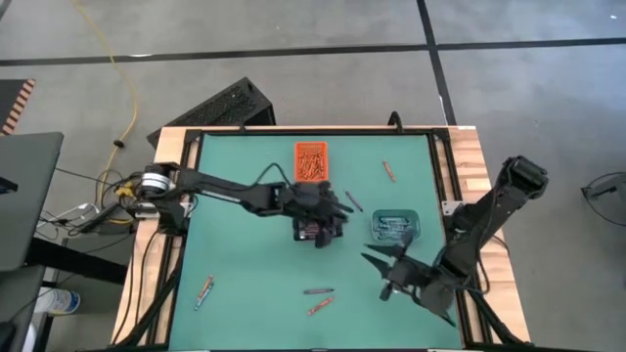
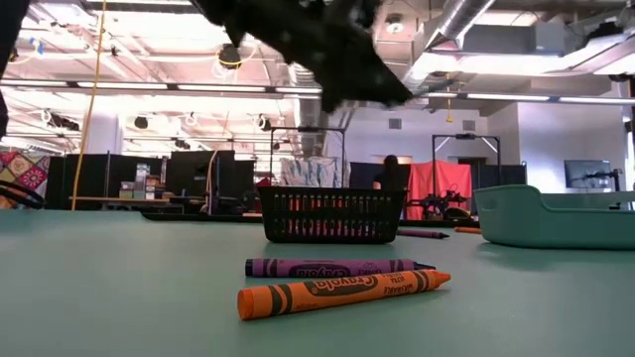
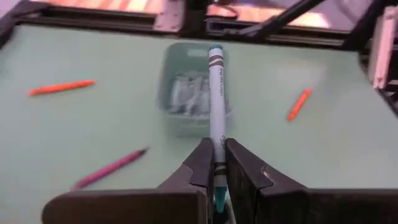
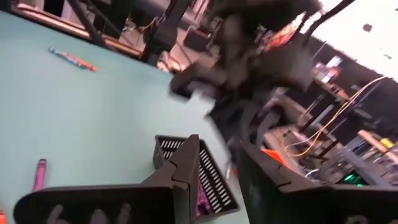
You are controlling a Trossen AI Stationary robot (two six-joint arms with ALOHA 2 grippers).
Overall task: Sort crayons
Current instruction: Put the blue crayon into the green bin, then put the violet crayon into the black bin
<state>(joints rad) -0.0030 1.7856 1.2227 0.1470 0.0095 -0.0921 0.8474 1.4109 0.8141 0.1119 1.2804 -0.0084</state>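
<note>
Your left gripper (image 3: 214, 163) reaches out over mid-table, fingers clamped on a teal crayon (image 3: 216, 99). Your right gripper (image 1: 383, 274) is raised near the right edge, fingers seemingly parted, empty.

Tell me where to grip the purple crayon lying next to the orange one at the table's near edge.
Grip the purple crayon at mid-length, coming straight down with the fingers across its long axis. It lies flat, apart from the orange crayon, leaving finger room on both sides. The right gripper is open and closest.
</note>
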